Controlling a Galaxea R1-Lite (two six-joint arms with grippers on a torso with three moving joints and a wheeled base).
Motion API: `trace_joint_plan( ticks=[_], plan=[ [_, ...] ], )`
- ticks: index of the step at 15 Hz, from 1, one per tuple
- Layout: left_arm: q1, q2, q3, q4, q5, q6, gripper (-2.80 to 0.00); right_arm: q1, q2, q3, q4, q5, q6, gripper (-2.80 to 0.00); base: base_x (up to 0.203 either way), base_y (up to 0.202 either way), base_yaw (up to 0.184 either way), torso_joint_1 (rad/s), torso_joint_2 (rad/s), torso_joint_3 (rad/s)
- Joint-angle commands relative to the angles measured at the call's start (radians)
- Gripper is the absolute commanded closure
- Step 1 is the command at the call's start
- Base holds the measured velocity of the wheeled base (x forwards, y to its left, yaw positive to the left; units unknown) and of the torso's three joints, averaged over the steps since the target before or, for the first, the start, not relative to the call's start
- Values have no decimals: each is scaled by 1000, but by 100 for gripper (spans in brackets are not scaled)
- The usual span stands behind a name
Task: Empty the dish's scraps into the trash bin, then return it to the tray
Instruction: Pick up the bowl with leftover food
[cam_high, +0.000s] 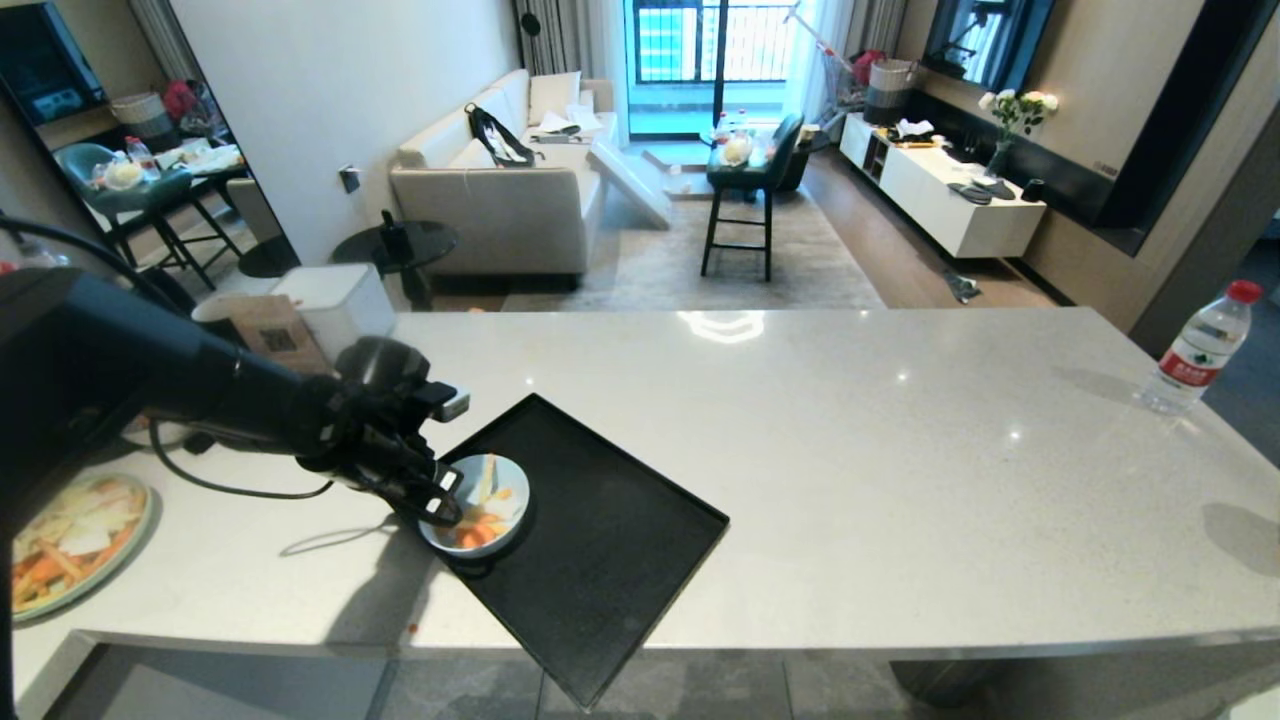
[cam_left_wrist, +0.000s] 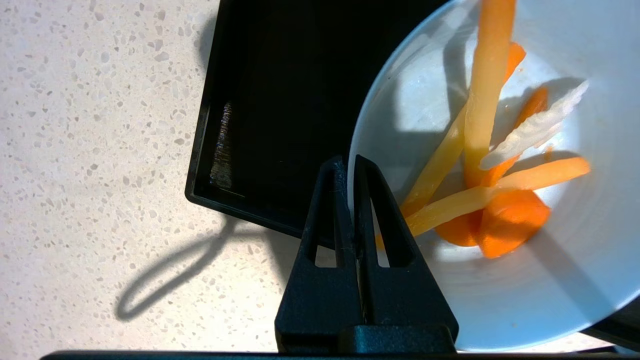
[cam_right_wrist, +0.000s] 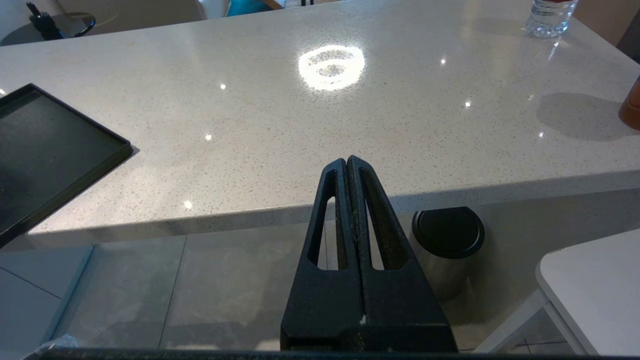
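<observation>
The dish (cam_high: 487, 474) is a small pale bowl hanging tilted over the left corner of the black tray (cam_high: 610, 570). My left gripper (cam_high: 447, 500) is shut on the dish's rim, one finger inside and one outside. In the left wrist view the dish (cam_left_wrist: 525, 300) holds the scraps (cam_left_wrist: 500, 210), yellow and orange sticks with a white strip, beside my left gripper (cam_left_wrist: 349, 161) and above the tray (cam_left_wrist: 280, 100). My right gripper (cam_right_wrist: 347, 161) stays shut and empty in front of the counter's near edge. The trash bin is in view below the counter.
A pale-green plate (cam_high: 70, 540) heaped with slices lies at the counter's left edge. A white box (cam_high: 335, 300) stands behind my left arm. A water bottle (cam_high: 1200, 345) stands far right. The dark-topped trash bin and a white surface (cam_right_wrist: 595, 280) sit below the counter.
</observation>
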Motion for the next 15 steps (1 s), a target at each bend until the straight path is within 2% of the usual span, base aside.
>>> trace_joint_plan(
  ticks=[1, 5, 7, 10, 13, 15],
  plan=[
    [-10, -22, 0, 0, 1, -28, 0, 0, 0, 0, -1, -1, 0, 0, 0, 0, 0, 0, 0, 0],
    [-15, -39, -1, 1, -1, -96, 0, 0, 0, 0, 0, 0, 0, 0, 0, 0, 0, 0, 0, 0],
    [-14, -41, -6, 6, 1, -185, 0, 0, 0, 0, 0, 0, 0, 0, 0, 0, 0, 0, 0, 0],
    [-12, -70, -13, 84, -1, -316, 0, 0, 0, 0, 0, 0, 0, 0, 0, 0, 0, 0, 0, 0],
    [-7, -107, -11, 117, -2, -413, 0, 0, 0, -1, 0, 0, 0, 0, 0, 0, 0, 0, 0, 0],
    [-7, -137, -13, 153, -3, -507, 0, 0, 0, 0, 0, 0, 0, 0, 0, 0, 0, 0, 0, 0]
  ],
)
